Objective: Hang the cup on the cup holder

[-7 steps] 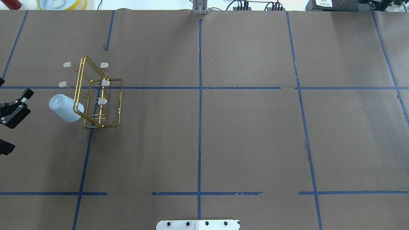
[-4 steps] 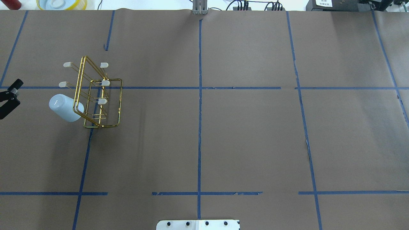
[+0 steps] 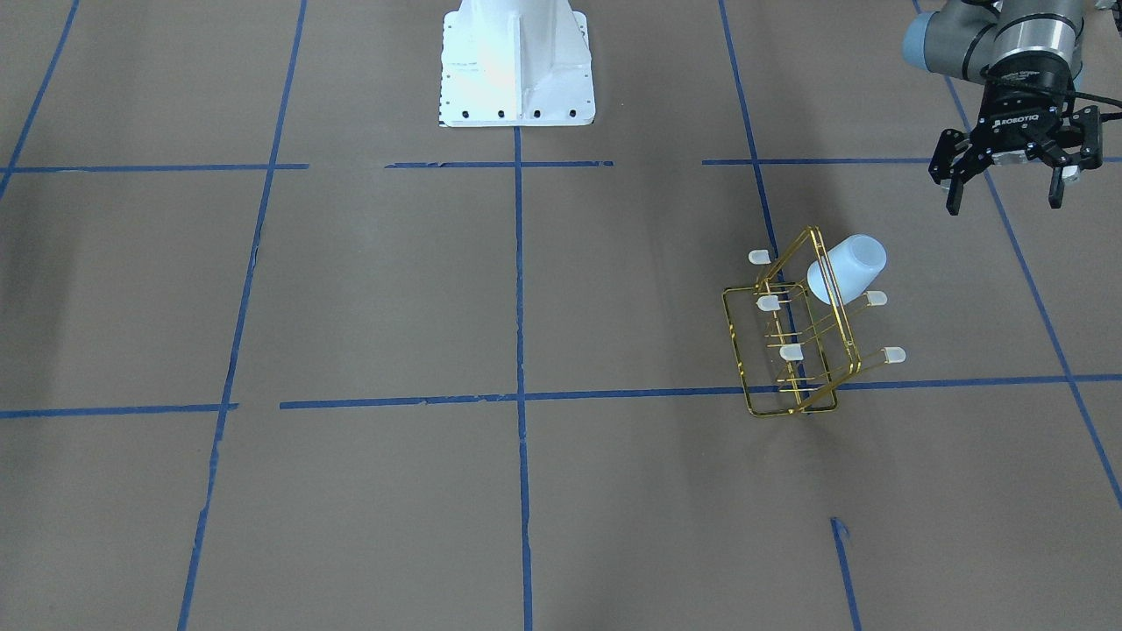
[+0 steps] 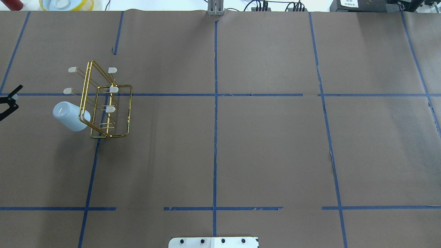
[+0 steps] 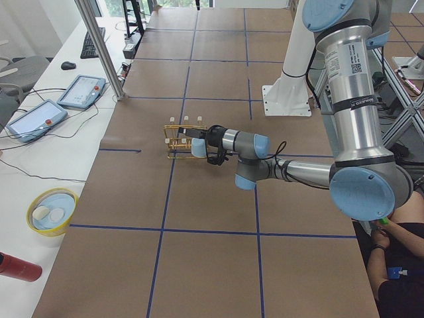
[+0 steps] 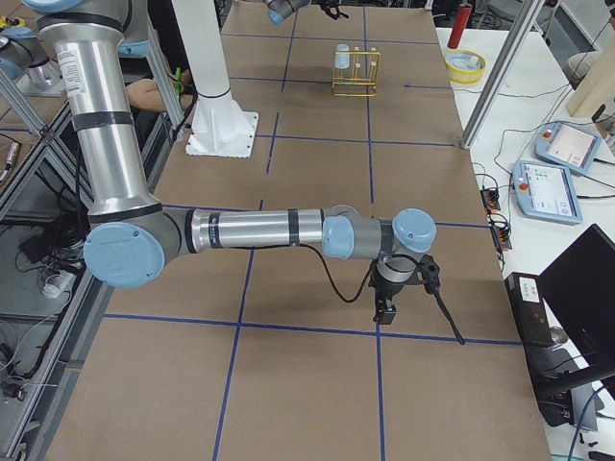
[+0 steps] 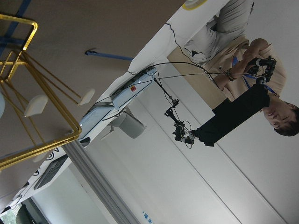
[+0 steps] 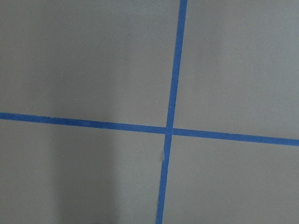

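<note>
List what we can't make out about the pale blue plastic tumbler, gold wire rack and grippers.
- Prong of the gold wire rack inside the pale blue-white plastic tumbler: hidden by the tumbler's wall.
- Left gripper: overhead view's left edge cuts off all but a fingertip.
- Right gripper: only in exterior right view, small; open or shut unclear.
</note>
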